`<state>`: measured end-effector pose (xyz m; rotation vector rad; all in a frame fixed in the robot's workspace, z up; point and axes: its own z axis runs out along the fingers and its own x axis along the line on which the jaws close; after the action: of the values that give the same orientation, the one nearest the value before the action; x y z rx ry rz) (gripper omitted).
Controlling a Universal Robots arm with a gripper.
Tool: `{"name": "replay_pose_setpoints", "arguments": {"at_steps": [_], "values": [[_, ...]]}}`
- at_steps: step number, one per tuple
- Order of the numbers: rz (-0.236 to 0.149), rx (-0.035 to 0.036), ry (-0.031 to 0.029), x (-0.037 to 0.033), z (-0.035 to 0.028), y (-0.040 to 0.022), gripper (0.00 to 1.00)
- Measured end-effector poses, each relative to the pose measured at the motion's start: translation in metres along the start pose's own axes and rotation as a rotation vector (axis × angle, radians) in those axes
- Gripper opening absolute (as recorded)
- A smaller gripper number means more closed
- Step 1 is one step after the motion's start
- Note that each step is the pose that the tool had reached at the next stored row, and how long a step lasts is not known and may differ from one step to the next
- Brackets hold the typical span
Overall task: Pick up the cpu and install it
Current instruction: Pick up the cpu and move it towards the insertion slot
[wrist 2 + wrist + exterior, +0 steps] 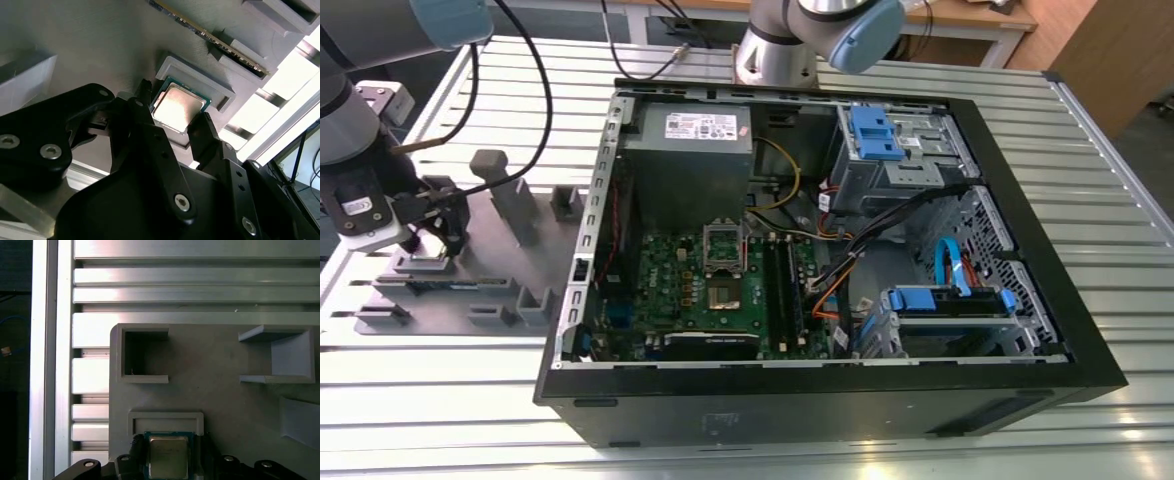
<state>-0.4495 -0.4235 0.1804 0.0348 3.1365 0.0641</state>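
Slotted aluminium table point(440, 400) carries a grey fixture plate point(225, 405) beside the open computer case point(827, 400). On that plate the cpu point(179, 108) lies in a shallow raised nest point(220, 90). The gripper point(172, 120) straddles it, one black finger point(142, 112) at each opposite edge, but I cannot tell whether they grip the chip or stand slightly off it.

Open computer case point(854, 400), grey fixture tray point(225, 405)

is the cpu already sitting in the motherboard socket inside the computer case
No, in the second wrist view the cpu lies in its grey fixture pocket.
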Motion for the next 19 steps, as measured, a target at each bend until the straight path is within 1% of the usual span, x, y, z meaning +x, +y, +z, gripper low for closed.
{"name": "replay_pose_setpoints", "arguments": {"at_steps": [4, 9, 16, 19], "values": [[0.000, -0.0001, -0.0001, -0.0004, 0.0001, 0.0000, 0.56], [0.000, 0.0000, 0.0005, -0.0028, -0.0001, -0.0020, 0.56], [0.000, 0.0000, 0.0005, -0.0029, -0.0001, -0.0020, 0.56], [0.000, -0.0016, 0.0004, -0.0005, -0.0001, -0.0021, 0.56]]}}
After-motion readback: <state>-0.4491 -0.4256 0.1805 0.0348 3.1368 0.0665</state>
